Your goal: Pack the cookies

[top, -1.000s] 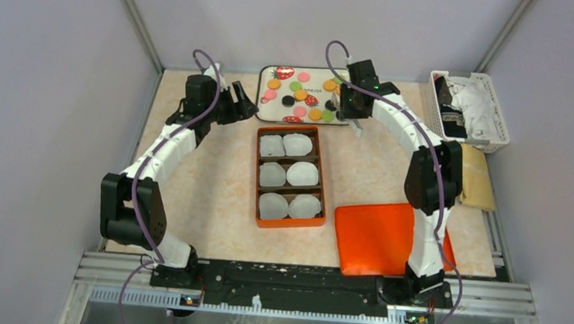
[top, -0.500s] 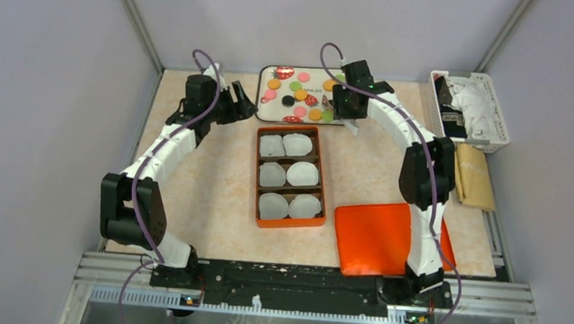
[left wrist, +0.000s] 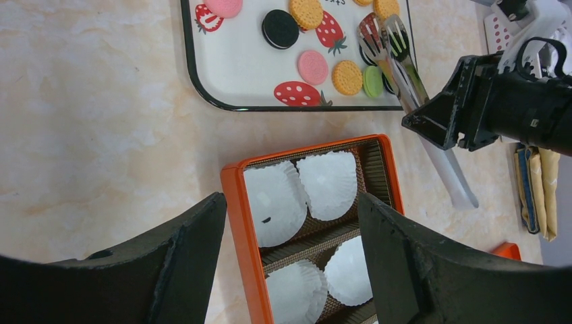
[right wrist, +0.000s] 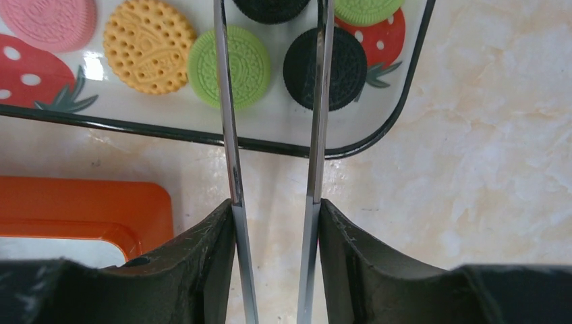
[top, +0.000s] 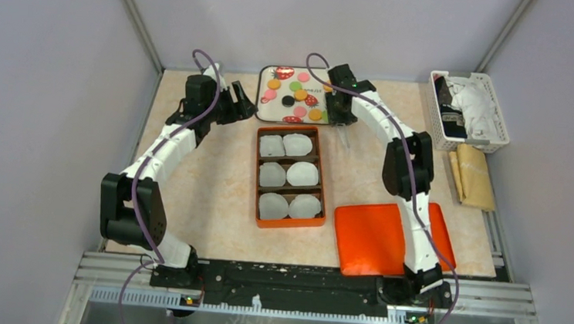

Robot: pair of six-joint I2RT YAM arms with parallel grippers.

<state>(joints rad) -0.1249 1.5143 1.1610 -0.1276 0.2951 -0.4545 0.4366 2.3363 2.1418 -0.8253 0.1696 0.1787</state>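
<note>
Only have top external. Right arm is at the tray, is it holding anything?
Observer: Yes. The right tool is shut on metal tongs, blades apart.
Operator: Cookie in them?
Observer: The forked tips look empty in the left wrist view. They hang over the tray, beside a green cookie.
Operator: Left tool?
Observer: The left tool is open and holds nothing, above the table just left of the tray.

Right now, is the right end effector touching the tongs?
Touching. Right wrist view: the right end effector clamps the tongs, metal arms flush against its fingers.
</note>
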